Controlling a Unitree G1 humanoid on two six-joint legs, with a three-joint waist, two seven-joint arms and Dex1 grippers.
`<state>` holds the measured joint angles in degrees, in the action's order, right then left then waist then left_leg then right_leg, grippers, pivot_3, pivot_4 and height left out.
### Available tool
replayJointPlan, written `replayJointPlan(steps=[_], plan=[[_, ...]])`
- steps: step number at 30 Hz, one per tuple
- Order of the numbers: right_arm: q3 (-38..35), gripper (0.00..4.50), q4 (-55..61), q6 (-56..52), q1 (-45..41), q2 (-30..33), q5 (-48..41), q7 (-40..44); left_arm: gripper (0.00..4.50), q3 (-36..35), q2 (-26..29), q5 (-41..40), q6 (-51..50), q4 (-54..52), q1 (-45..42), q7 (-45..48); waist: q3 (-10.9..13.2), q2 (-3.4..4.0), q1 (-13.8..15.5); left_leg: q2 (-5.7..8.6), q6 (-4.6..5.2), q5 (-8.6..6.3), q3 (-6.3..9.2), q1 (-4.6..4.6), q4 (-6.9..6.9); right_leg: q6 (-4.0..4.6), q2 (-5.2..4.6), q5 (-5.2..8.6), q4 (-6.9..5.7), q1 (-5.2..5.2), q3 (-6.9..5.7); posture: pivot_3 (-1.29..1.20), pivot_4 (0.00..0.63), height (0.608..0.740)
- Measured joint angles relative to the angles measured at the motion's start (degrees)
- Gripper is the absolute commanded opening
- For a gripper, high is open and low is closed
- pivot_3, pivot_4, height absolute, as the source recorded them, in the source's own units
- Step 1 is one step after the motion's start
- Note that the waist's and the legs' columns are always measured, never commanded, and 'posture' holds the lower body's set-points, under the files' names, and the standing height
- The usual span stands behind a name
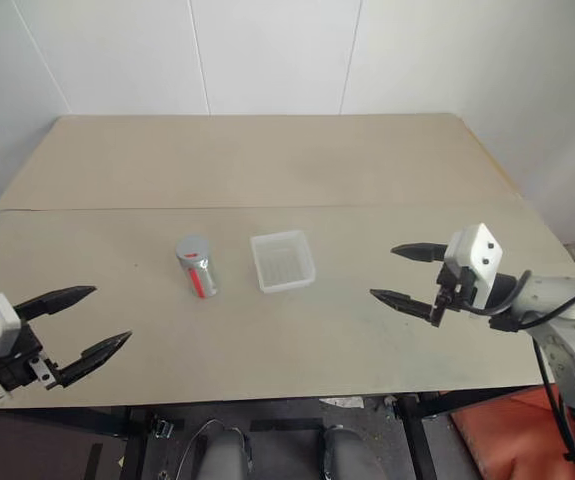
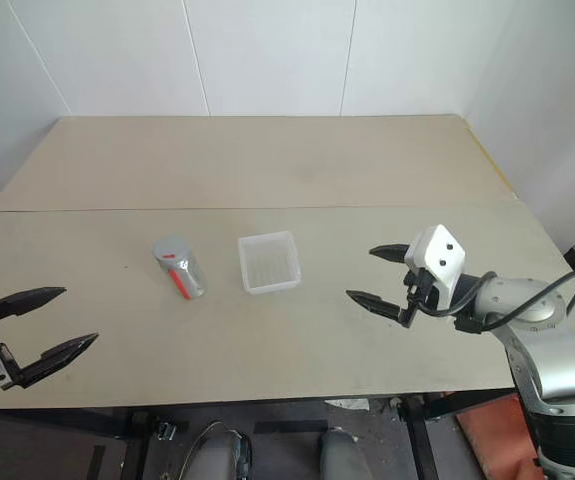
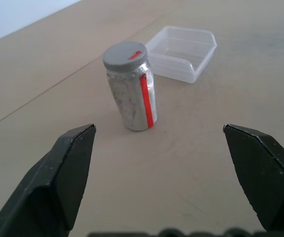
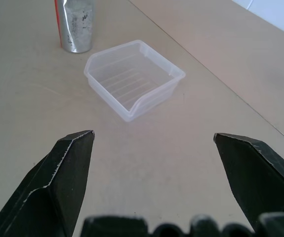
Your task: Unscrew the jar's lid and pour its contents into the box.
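Bench stock: one jar, one box, both grippers idle.

You have the jar upright mid-bench with the lid on, and the box just beside it toward your right arm, not touching. Your left gripper hangs at the near left edge, jaws wide and holding nothing; your right gripper hangs right of the box, jaws wide and holding nothing.
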<state>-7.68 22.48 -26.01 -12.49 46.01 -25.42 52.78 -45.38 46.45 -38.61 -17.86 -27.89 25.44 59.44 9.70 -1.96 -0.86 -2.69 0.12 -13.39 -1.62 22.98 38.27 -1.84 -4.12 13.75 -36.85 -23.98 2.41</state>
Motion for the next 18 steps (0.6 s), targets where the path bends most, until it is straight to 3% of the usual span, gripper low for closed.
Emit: replayJointPlan(steps=[8,18], plan=[[0.2,4.50,1.2,0.0,1.2,-1.6,-0.3,-1.0,4.48,0.9,0.7,0.1,-1.1,0.0,-5.1,-1.8,0.0,-0.01,0.1,0.02,0.00,0.00,0.01,0.12,0.00,0.00,-0.01,-0.01,0.01,-0.08,-0.01,0.00,0.150,0.740],[0.3,4.50,0.4,0.5,-3.1,0.5,-0.2,1.7,4.48,9.3,-7.8,3.7,-1.9,-6.6,-2.6,-11.8,0.0,0.00,0.0,0.00,0.00,0.00,0.00,0.08,0.00,0.01,0.02,-0.02,-0.01,-0.06,0.04,0.00,0.150,0.740]])
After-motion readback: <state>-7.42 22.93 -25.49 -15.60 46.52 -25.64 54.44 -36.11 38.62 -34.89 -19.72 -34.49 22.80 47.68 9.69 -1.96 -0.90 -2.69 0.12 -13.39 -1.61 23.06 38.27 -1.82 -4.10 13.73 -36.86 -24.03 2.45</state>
